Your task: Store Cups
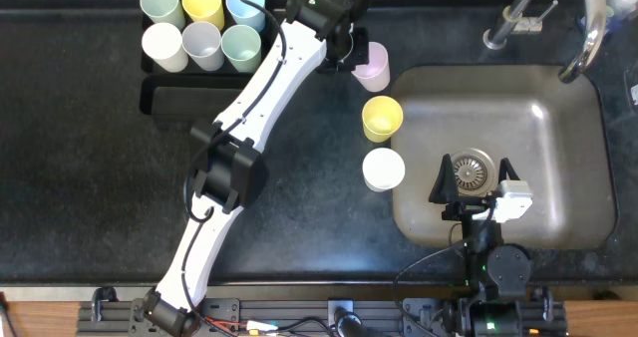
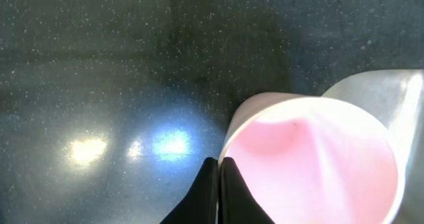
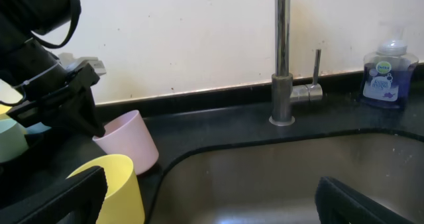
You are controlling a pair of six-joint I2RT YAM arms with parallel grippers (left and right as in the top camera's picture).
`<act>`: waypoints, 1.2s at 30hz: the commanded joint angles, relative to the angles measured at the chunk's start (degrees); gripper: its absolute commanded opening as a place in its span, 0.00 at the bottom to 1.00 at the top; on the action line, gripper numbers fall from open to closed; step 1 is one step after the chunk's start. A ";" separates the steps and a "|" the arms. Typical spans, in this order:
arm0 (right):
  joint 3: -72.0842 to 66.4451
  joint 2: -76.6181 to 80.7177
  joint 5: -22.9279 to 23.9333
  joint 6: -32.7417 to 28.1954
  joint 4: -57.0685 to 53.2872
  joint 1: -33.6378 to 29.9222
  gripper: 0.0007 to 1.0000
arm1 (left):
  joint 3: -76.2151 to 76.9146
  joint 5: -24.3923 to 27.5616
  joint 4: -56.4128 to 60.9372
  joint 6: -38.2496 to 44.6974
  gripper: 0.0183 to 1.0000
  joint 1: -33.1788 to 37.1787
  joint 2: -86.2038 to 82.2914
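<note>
A pink cup [image 1: 374, 68] [image 2: 311, 158] [image 3: 129, 141] stands slightly tilted on the dark counter by the sink's far left corner. My left gripper [image 1: 349, 50] [image 2: 218, 184] [image 3: 83, 111] is shut on its rim, one finger inside and one outside. A yellow cup [image 1: 382, 118] [image 3: 109, 184] and a white cup [image 1: 384, 168] stand upright along the sink's left edge. Several pastel cups [image 1: 202, 23] sit in a black holder [image 1: 184, 100] at the far left. My right gripper [image 1: 474, 177] [image 3: 212, 194] hangs open over the sink with nothing in it.
The steel sink [image 1: 558, 177] takes up the right side, with its drain [image 1: 472, 168] under the right gripper. A faucet [image 1: 518, 13] [image 3: 283, 52] rises behind it. A blue soap bottle [image 3: 389, 75] stands on the back ledge.
</note>
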 commanded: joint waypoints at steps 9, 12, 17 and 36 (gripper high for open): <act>-0.74 -0.44 -0.20 0.31 0.33 0.22 1.00 | 0.85 -2.75 -5.20 -0.44 0.02 4.70 -12.33; -0.76 -0.44 -0.20 0.31 0.33 0.22 1.00 | -2.49 -2.67 -8.48 -2.86 0.02 9.27 -21.05; -0.76 -0.44 -0.20 0.33 0.33 0.22 1.00 | -18.95 0.22 -8.74 -6.88 0.02 18.71 -38.32; -0.74 -0.44 -0.20 0.33 0.33 0.22 1.00 | -66.27 -0.13 7.72 -12.37 0.02 45.24 -56.98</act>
